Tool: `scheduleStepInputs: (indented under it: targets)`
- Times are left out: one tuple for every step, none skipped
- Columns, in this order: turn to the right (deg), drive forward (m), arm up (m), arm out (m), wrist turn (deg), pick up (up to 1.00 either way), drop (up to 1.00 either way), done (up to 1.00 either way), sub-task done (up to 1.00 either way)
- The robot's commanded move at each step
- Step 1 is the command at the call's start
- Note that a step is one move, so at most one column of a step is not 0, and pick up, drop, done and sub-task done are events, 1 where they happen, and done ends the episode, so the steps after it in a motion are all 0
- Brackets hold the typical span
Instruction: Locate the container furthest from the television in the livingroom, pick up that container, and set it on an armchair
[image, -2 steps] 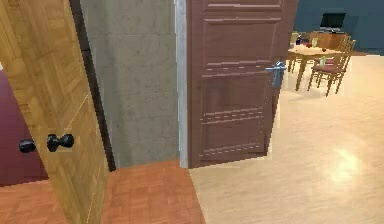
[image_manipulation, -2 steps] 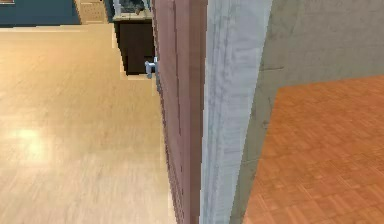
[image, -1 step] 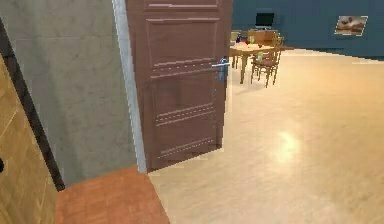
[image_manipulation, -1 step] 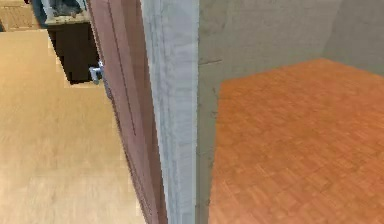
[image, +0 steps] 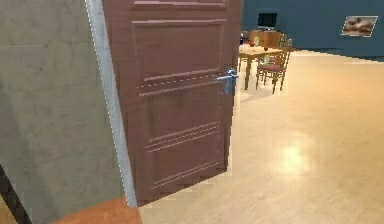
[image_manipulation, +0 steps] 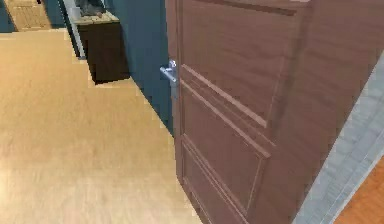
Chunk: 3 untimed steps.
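Pale wood floor (image: 300, 150) bears a table (image: 252, 50) with chairs (image: 275, 68), forward view's upper right; a dark cabinet (image_manipulation: 105, 52), arm side view's upper left.

Seen from my remote station, soft, even light fills the forward view, with a pale sheen pooling on the wooden floor (image: 297, 160) at lower right. The brown door (image: 175, 95) at centre is lit flat, its upright edges leaning with the lens, and the far blue wall (image: 310, 25) at upper right sits dimmer. In the arm side view, I see the floor glowing evenly at left, the near blue wall (image_manipulation: 145, 60) at upper centre in shade, and a dark cabinet (image_manipulation: 105, 50) reading murky at upper left.
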Motion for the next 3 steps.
scheduleStepInputs:
  targets:
    - [30.0,0.0,0.0,0.0,0.0,0.0,0.0,0.0,0.0]
    - [0.0,1.0,0.0,0.0,0.0,0.0,0.0,0.0,0.0]
    - [0.0,1.0,0.0,0.0,0.0,0.0,0.0,0.0,0.0]
